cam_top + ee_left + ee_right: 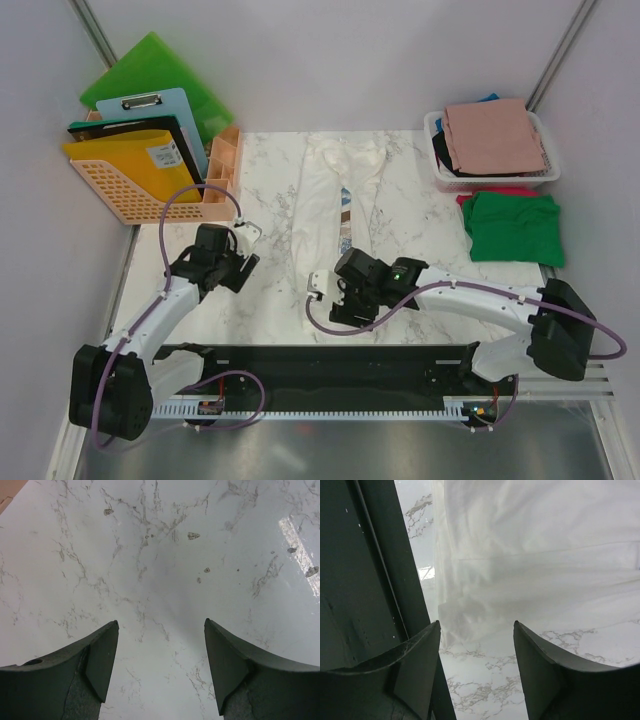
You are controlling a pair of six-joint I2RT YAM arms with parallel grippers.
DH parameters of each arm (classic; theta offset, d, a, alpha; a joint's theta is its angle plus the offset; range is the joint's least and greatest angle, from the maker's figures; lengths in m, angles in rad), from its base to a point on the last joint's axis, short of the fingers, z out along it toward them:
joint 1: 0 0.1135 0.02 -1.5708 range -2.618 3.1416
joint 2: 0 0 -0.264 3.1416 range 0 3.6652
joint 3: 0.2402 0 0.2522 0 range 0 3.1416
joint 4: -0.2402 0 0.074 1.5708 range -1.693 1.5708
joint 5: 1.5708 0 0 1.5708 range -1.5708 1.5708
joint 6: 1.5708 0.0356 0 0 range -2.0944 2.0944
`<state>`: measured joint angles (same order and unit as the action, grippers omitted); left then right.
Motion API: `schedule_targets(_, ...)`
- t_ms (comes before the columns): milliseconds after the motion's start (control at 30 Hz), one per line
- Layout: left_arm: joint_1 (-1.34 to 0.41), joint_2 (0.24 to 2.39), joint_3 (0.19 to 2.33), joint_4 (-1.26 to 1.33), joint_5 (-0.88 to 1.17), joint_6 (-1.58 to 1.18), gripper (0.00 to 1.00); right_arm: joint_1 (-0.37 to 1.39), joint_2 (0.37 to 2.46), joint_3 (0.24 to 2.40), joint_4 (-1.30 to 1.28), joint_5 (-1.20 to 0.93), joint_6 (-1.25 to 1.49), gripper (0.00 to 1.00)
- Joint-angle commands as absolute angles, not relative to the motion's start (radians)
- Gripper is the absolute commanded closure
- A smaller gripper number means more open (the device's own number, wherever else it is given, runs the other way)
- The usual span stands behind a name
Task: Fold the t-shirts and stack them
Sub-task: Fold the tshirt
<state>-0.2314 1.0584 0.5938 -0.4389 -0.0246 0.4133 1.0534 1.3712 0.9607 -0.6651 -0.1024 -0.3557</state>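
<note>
A cream-white t-shirt [340,200] lies as a long narrow strip down the middle of the marble table, its small print showing at the fold. My right gripper [338,298] hovers at its near end. In the right wrist view the fingers [476,625] stand open and empty, just short of the cloth's hem [535,555]. My left gripper [243,255] is left of the shirt, open over bare marble [161,622] with nothing between its fingers. A folded green t-shirt [515,228] lies at the right on a red one [495,192]. A dusty-pink t-shirt [495,135] tops the basket.
The white mesh basket [440,180] stands at the back right with black and blue cloth under the pink shirt. A peach file rack [130,195] with clipboards and green folder boards [160,70] fills the back left. A black rail [320,365] runs along the near edge.
</note>
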Motion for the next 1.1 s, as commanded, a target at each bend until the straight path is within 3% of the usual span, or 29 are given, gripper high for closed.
schedule_targets(0, -0.230, 1.066, 0.595, -0.408, -0.023, 0.442, 0.23, 1.054, 1.446, 0.992, -0.581, -0.159, -0.357, 0.33)
schedule_targets(267, -0.230, 1.060, 0.580, -0.410, -0.041, 0.454, 0.24, 1.052, 1.692, 1.141, -0.531, -0.210, -0.387, 0.39)
schedule_targets(500, -0.229, 1.046, 0.571, -0.411, -0.048, 0.460, 0.24, 1.054, 1.775, 1.213, -0.503, -0.244, -0.377, 0.40)
schedule_targets(1067, -0.230, 1.069, 0.566, -0.391, -0.048, 0.463, 0.24, 1.094, 1.769, 1.178, -0.497, -0.276, -0.348, 0.43)
